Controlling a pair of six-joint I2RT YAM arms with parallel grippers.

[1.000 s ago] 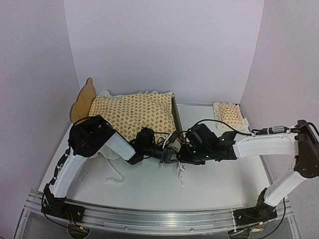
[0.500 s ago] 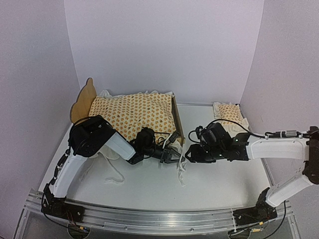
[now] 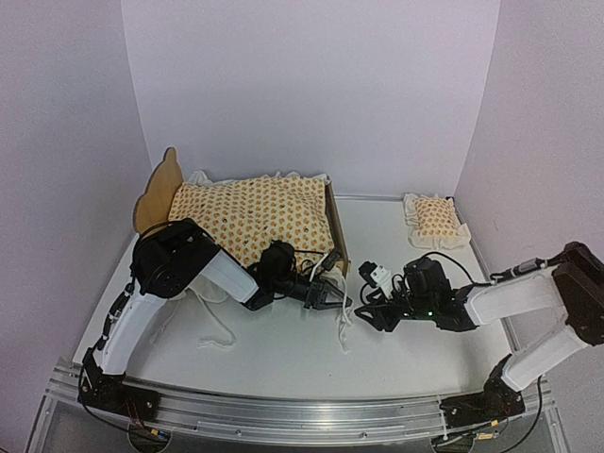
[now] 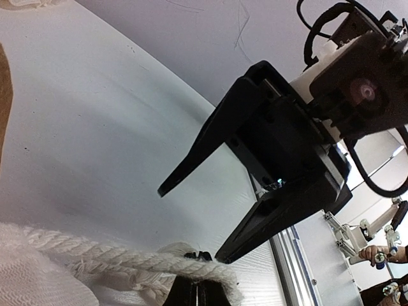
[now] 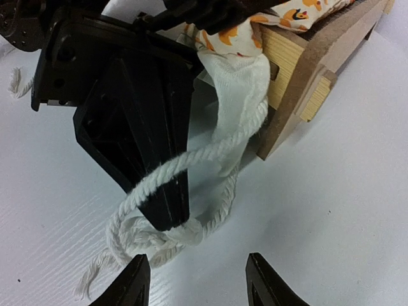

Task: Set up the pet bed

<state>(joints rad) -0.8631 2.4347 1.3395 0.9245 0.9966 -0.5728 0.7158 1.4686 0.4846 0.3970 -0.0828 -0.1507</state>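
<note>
The pet bed (image 3: 156, 193) stands at the back left, plywood with a scalloped headboard; its footboard corner shows in the right wrist view (image 5: 325, 57). The orange-patterned cushion (image 3: 250, 215) lies in it, and a corner hangs over the footboard. My left gripper (image 3: 332, 300) is shut on the cushion's white cord (image 5: 210, 150) just in front of the footboard; the cord lies across its tips (image 4: 197, 296). My right gripper (image 3: 363, 307) is open and empty, low over the table, facing the left gripper (image 5: 167, 204) a short way off. Its own tips (image 5: 199, 280) are spread wide.
The small matching pillow (image 3: 432, 217) lies at the back right near the wall. More white cord (image 3: 344, 330) trails on the table below the grippers, and another loop (image 3: 219, 330) lies front left. Purple walls close in on three sides.
My right gripper has drawn back to the right, away from the left gripper, and its arm has dropped lower. The left gripper has stayed in place with the cord.
</note>
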